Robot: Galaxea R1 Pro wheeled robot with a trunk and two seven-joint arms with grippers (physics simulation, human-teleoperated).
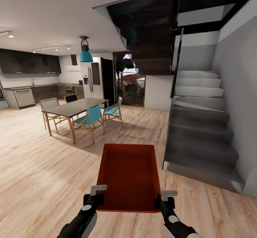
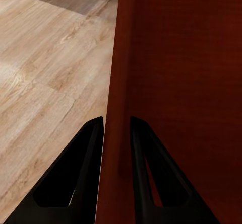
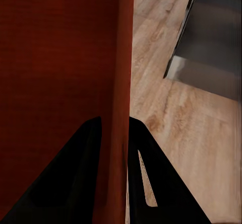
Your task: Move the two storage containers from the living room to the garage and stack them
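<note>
You carry one storage container (image 1: pixel 129 175) over wood-plank floor (image 1: pixel 43 174). Left gripper (image 1: pixel 97 199) clamps its left wall, right gripper (image 1: pixel 161 201) its right wall. Staircase (image 1: pixel 201 131) to your right.

Wood-plank floor (image 1: pixel 43 181), dining table (image 1: pixel 73 108) with teal chairs (image 1: pixel 91 118), grey staircase (image 1: pixel 203 138).

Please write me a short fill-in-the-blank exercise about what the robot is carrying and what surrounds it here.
1. Both grippers clamp the side walls of one red-orange ____.
2. The left gripper and right gripper carry it above a floor of light ____ planks.
3. Ahead on the robot's right rises a grey ____.
4. Around the dining table stand chairs with ____ seats.

Missing words: container; wood; staircase; blue
</note>
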